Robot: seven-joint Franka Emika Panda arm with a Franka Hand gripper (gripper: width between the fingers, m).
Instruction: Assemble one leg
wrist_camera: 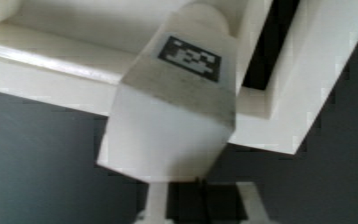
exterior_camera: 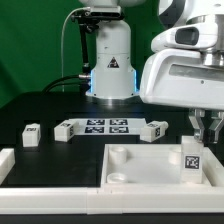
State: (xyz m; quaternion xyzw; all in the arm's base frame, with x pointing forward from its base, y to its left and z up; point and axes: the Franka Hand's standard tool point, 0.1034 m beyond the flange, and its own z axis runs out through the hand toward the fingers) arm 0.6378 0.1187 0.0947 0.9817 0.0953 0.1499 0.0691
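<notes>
Leg stands upright at the tabletop's corner on the exterior view's right, its tagged face toward the camera and its long axis roughly vertical. Straight above it hangs the gripper, fingers reaching down to the leg's upper end. In the wrist view the leg runs lengthwise away from the gripper, its far end with the marker tag lying inside the tabletop's raised rim; its near end appears close to the fingers, but the gripper is shut on nothing and isn't holding the leg.

The coming move turns on how the leg's axis lines up with the corner socket beneath it. Whether the lower end is already seated in that socket or only resting against the rim cannot be told. Other legs and the marker board lie beyond the tabletop, well apart from the gripper.
</notes>
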